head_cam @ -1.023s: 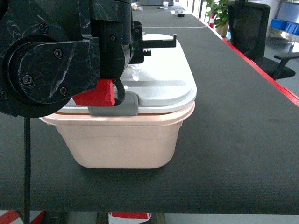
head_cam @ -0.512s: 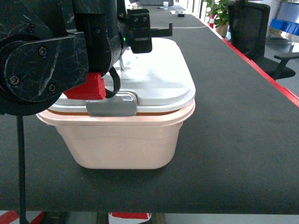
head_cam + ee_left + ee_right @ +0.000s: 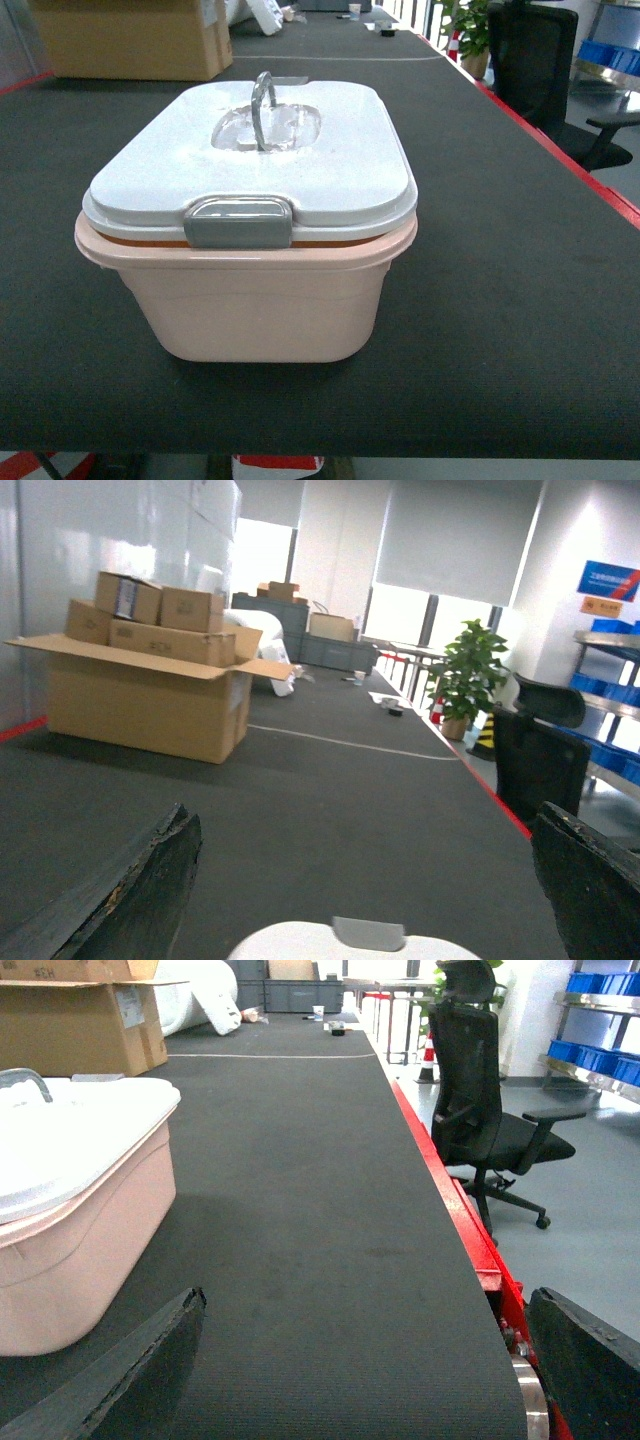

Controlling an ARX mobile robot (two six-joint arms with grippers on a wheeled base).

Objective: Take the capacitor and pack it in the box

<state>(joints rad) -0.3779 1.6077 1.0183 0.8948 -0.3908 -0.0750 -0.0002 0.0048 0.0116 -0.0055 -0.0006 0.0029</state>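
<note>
left arm has left the head view; box (image 3: 250, 290) lid shut.

Bright window backlight, soft focus, glare on the lid (image 3: 340, 150), blurred near edges.

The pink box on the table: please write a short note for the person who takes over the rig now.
Left gripper: open, empty, above the lid.
Right gripper: open, empty, low over the black table, right of the box.
The box stands on the table, its lid on, grey handle upright, grey latch at the front.
No capacitor is visible; whether one is packed inside cannot be told.
Left: confirm the contents.
</note>
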